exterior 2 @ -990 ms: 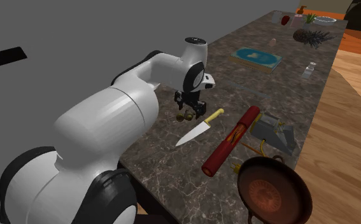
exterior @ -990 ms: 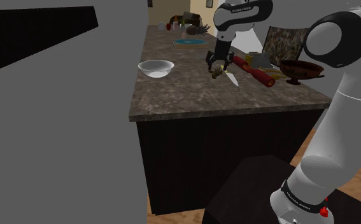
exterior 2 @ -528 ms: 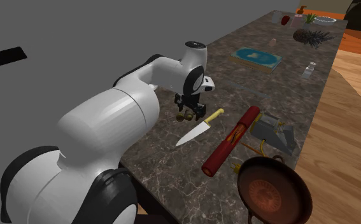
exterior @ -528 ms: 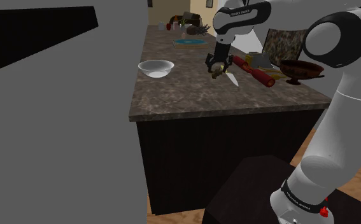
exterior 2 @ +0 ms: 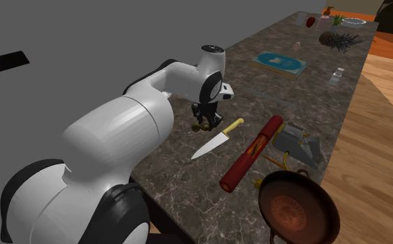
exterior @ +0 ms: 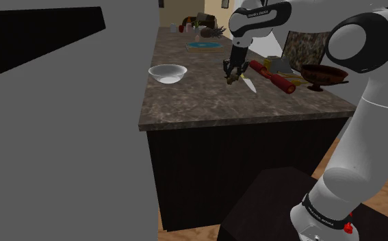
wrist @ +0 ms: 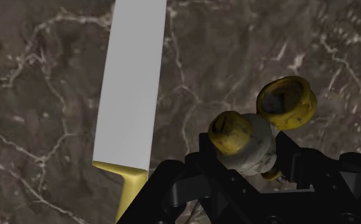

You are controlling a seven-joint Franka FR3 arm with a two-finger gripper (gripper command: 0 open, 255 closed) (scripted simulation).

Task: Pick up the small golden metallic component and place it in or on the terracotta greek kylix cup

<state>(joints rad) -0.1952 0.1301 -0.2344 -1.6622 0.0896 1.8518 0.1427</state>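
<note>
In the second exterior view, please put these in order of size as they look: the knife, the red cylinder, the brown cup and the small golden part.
Largest to smallest:
1. brown cup, though it is nearest the camera, which enlarges it
2. red cylinder
3. knife
4. golden part, by far the smallest

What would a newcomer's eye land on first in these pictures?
The big white arm leaning over the dark marbled counter, its black gripper shut on a small golden component beside a yellow-handled knife. At the shoulder view's right, a dark brown cup stands by a red cylinder.
</note>
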